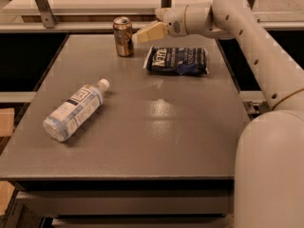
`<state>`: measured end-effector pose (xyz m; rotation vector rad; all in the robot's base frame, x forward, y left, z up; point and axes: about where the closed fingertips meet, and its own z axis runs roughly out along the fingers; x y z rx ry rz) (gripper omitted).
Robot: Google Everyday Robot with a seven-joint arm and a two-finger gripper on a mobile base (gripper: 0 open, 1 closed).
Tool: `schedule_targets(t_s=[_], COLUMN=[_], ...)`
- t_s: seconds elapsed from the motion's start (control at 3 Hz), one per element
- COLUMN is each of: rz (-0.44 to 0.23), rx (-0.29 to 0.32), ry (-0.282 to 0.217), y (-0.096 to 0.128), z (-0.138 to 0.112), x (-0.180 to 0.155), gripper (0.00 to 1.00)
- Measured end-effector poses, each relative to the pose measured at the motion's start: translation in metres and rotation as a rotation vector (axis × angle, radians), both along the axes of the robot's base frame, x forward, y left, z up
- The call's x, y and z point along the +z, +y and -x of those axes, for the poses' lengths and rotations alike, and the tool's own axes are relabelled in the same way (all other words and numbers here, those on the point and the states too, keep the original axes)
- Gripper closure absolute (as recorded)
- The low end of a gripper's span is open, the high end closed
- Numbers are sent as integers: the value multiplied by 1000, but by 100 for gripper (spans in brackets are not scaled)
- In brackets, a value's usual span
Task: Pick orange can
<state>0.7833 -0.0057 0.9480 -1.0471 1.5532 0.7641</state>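
Note:
The orange can stands upright at the far edge of the grey table, left of centre, with a shiny bronze body and a silver top. My gripper hangs just to the right of the can at about its height, close to it but not touching. It reaches in from the right on the white arm. Its tan fingers look spread apart and hold nothing.
A dark blue chip bag lies flat right of the can, under the arm. A clear water bottle with a white label lies on its side at the left. A rail and shelf run behind the table.

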Motion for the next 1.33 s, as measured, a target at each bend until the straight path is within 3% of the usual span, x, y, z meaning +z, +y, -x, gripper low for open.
schedule_targets(t_s=[0.33,0.67,1.33], rz=[-28,-48,-74], rx=[9,72,92], ry=[-4,-25,-14], y=[14,54,67], z=[-9,-36,-47], x=[-5,-3,-14], gripper=[0,0,0])
